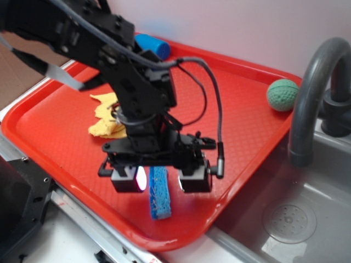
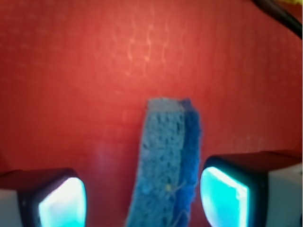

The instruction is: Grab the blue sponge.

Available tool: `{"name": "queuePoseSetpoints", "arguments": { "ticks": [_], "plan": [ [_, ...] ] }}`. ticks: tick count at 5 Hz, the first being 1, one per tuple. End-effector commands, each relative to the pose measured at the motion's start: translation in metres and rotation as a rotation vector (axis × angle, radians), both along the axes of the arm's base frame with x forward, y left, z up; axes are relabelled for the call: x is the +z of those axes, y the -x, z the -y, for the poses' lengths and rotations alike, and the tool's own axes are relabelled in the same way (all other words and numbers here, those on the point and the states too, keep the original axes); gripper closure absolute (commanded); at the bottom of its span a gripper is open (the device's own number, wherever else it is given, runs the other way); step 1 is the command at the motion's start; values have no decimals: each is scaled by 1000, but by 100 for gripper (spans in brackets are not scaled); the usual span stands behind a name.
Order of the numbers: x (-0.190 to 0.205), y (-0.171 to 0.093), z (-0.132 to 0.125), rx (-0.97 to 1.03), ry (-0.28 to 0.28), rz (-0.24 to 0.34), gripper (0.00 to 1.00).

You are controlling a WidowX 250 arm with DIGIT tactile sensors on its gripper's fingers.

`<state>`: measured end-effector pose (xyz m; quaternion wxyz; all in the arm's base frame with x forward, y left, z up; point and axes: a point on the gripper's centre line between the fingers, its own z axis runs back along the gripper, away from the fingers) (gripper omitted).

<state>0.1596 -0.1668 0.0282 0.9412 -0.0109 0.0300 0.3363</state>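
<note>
The blue sponge is a narrow porous block lying on the red tray near its front edge. My gripper hangs over it, open, one finger on each side of the sponge. In the wrist view the blue sponge runs up between the two glowing pads, closer to the right pad than to the left, with a gap of red tray showing on both sides. Neither pad touches it.
A crumpled yellow cloth lies behind the arm on the tray. A smooth blue cylinder rests at the tray's far rim and a green ball at its right corner. A grey faucet and sink stand to the right.
</note>
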Motion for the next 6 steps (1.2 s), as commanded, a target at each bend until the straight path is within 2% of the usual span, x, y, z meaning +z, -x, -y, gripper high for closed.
{"name": "queuePoseSetpoints", "arguments": {
  "ticks": [1, 3, 5, 6],
  "plan": [
    [-8, -1, -2, 21, -13, 9, 100],
    [3, -4, -8, 3, -6, 28, 100],
    [86, -34, -62, -222, 33, 145, 100],
    [124, -36, -89, -260, 1, 171, 100]
  ]
}}
